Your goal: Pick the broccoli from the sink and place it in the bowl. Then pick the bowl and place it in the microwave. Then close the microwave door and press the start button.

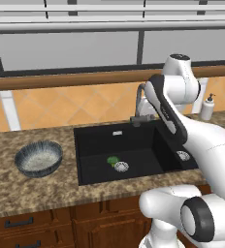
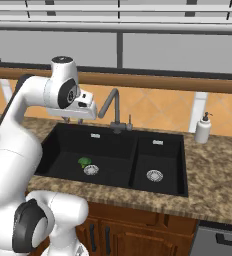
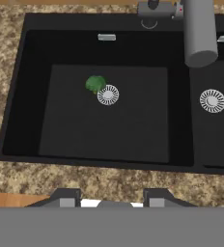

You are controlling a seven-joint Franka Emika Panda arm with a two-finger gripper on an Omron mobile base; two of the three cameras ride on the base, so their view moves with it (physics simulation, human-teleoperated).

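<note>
The white arm's two-finger gripper [image 3: 111,200] hovers high over the near rim of the wide black double sink [image 3: 17,96], fingers partly spread and empty, seemingly lining up a descent. Below, the small bright green broccoli [image 3: 95,83] lies against the left basin's round silver drain [image 3: 107,94]. Farther left, the ribbed blue-grey bowl [image 1: 38,158] waits on the speckled counter [image 1: 32,189].

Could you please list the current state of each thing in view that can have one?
broccoli: lying on the floor of the larger basin, beside its round drain, not held.
bowl: upright on the counter left of the sink, nothing in it.
sink: dry, faucet not running.
faucet: spout reaching out over the divider between the basins.
gripper: jaws apart, holding nothing, high above the sink.
soap dispenser: upright on the counter.
</note>
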